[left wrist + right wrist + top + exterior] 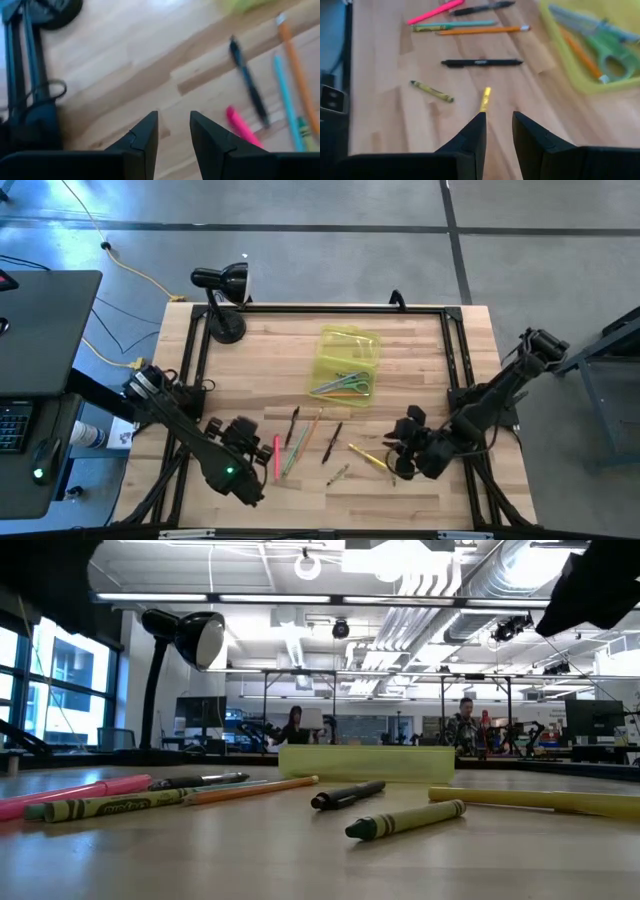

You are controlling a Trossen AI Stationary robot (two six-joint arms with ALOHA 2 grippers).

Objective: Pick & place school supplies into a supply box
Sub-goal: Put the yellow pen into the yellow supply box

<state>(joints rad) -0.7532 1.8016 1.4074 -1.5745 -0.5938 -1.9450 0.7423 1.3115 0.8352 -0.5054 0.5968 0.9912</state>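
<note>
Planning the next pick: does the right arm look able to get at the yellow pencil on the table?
Probably yes. The right gripper, fingers slightly apart and empty, sits just short of the yellow pencil, with only bare table between them.

Wooden table (400, 340) bearing supply box (347, 362), lamp (222, 290), scattered pens (300, 442).

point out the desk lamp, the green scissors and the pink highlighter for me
desk lamp (222, 280): high view, on the black lamp head at the table's far left corner.
green scissors (352, 386): high view, on the handles, inside the yellow-green box.
pink highlighter (277, 457): high view, mid-barrel, by the left gripper.
</note>
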